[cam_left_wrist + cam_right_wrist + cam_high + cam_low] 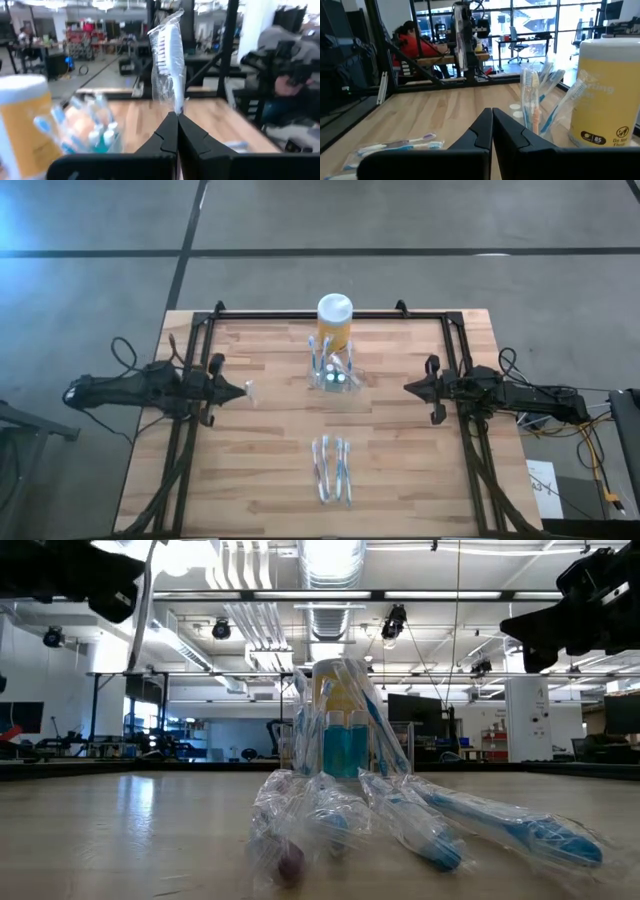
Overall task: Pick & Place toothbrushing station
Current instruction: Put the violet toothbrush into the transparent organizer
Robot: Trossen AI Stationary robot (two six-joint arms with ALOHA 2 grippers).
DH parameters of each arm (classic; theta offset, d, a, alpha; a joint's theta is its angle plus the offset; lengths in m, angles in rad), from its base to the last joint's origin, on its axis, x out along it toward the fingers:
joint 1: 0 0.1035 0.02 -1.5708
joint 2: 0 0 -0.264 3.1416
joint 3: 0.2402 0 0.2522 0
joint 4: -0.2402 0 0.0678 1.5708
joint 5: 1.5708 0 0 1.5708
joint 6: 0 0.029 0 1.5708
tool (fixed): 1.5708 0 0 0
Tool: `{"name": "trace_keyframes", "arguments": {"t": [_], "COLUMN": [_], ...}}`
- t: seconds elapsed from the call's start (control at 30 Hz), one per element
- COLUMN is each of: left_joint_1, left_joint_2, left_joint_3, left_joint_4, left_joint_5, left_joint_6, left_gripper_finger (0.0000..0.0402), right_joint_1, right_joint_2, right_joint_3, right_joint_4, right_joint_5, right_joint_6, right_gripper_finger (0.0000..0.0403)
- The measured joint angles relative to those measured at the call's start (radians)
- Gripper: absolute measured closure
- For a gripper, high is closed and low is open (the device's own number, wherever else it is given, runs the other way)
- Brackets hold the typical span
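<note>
While your left gripper (246, 390) clenched one wrapped toothbrush (169, 55) and your right gripper (408, 388) waited clenched empty, the toothbrushing station (333, 376) stood mid-table before the yellow jar (334, 321): light, stiff, slippery, likely tippy; grip its rim.

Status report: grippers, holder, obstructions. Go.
Left gripper shut on wrapped toothbrush, left of toothbrushing station. Right gripper shut, empty, at right. Yellow jar right behind station; wrapped toothbrushes on near table.
</note>
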Motion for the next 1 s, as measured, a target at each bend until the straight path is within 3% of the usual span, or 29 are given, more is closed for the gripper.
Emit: {"name": "trace_keyframes", "arguments": {"t": [0.13,0.47,0.83,0.9,1.0], "left_joint_1": [0.0,-0.001,0.001,0.001,0.001], "left_joint_2": [-0.056,-0.198,-0.203,-0.197,-0.155], "left_joint_3": [-0.035,-0.204,-0.229,-0.229,-0.211], "left_joint_4": [-0.052,0.067,0.077,0.127,0.347], "left_joint_5": [-0.029,-0.033,-0.041,-0.063,-0.113], "left_joint_6": [0.017,0.002,0.006,-0.007,-0.014], "left_gripper_finger": [0.0401,0.0401,0.0401,0.0401,0.0402], "right_joint_1": [0.0,0.0,0.0,0.0,0.0], "right_joint_2": [0.0,0.0,0.002,0.001,0.0], "right_joint_3": [0.0,0.0,0.0,0.0,0.0], "right_joint_4": [0.004,0.036,-0.015,-0.013,-0.001], "right_joint_5": [0.0,0.002,0.002,0.002,0.002], "right_joint_6": [0.007,-0.012,0.001,0.005,0.001], "right_gripper_finger": [0.0394,0.0394,0.0394,0.0394,0.0394]}}
